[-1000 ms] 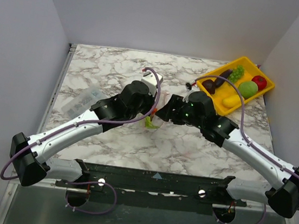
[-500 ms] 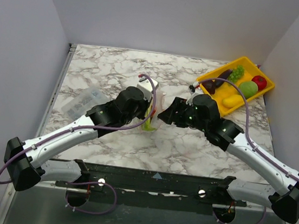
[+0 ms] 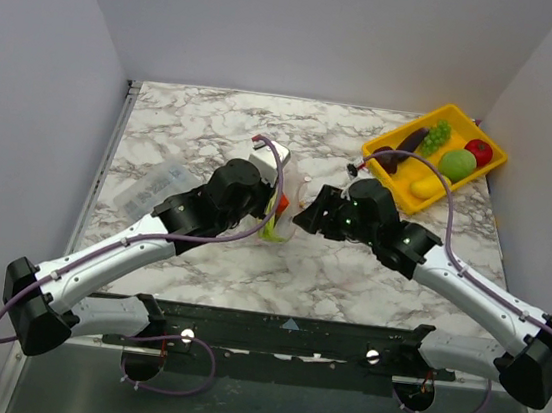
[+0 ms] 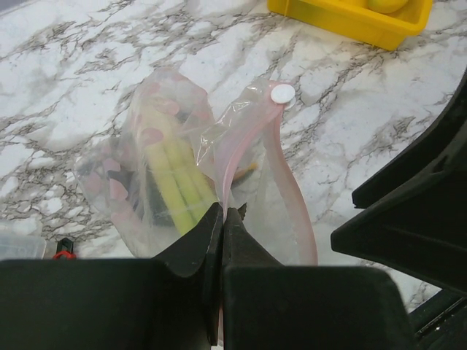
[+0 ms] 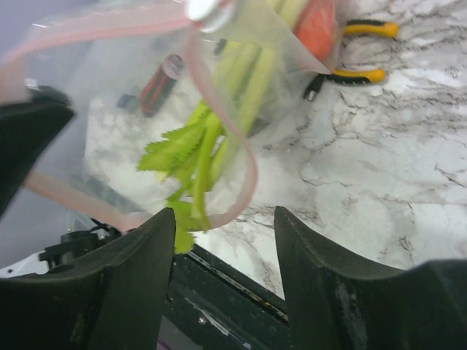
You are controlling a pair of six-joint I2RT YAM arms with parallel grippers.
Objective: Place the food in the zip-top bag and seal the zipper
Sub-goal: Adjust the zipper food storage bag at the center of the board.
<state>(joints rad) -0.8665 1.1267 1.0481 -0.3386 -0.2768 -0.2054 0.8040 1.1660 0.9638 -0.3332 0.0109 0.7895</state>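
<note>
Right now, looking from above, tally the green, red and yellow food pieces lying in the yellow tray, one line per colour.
Green: 2, the grapes and the green round fruit
Red: 1, the red fruit
Yellow: 1, the lemon
Total: 4, all in the tray

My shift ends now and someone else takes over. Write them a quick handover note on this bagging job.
Left gripper: shut on the bag at its pink zipper.
Right gripper: open, empty, at the bag's mouth.
Done: green stalk is in the bag, leaves at the mouth.
Eggplant, lemon and red fruit lie in the yellow tray.
To do: bag those, then seal the open zipper.
</note>
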